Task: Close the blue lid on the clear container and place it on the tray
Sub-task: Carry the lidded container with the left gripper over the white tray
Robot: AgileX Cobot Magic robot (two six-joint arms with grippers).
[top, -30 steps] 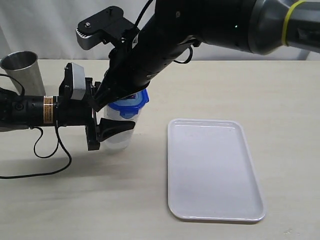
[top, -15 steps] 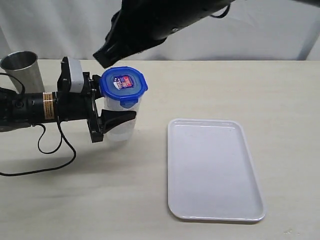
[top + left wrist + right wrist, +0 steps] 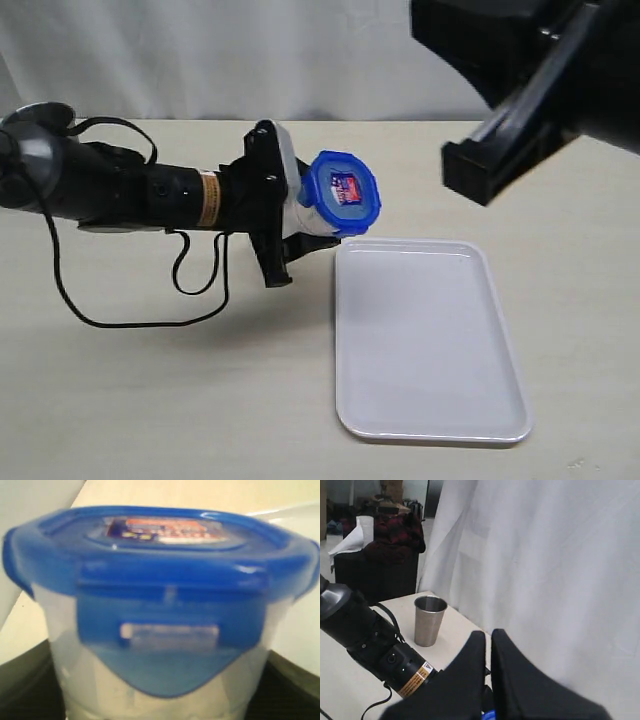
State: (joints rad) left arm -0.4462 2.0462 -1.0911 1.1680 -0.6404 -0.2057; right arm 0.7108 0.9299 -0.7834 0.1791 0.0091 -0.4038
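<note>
Now the left fingers (image 3: 297,254) are clamped on the container (image 3: 306,214), one on each side, and they hold it up off the counter (image 3: 150,400). A moment ago the container stood straight up on the counter, further left, and the right arm (image 3: 540,90) was right over it, on the lid (image 3: 342,193). That has changed. The right arm has gone up and away to the far right, and the right fingers (image 3: 506,680) are shut together with nothing in them. The left arm has swung the container over toward the tray (image 3: 430,340) and tipped it. The lid sits on the rim. In the left wrist view the near flap hangs down over the side, but I cannot tell if it has clicked. So the closing part looks done, I think, and the carrying part has begun. The container now is tipped only part way. Its long line still runs mostly up and down, across the left arm's fingers. The bottom end is toward that arm, and the lid end leans right, toward the tray, and a bit toward the camera. The lid is just beside the tray's far left corner, not on it yet. I think it must be stood up again before it is set down.
</note>
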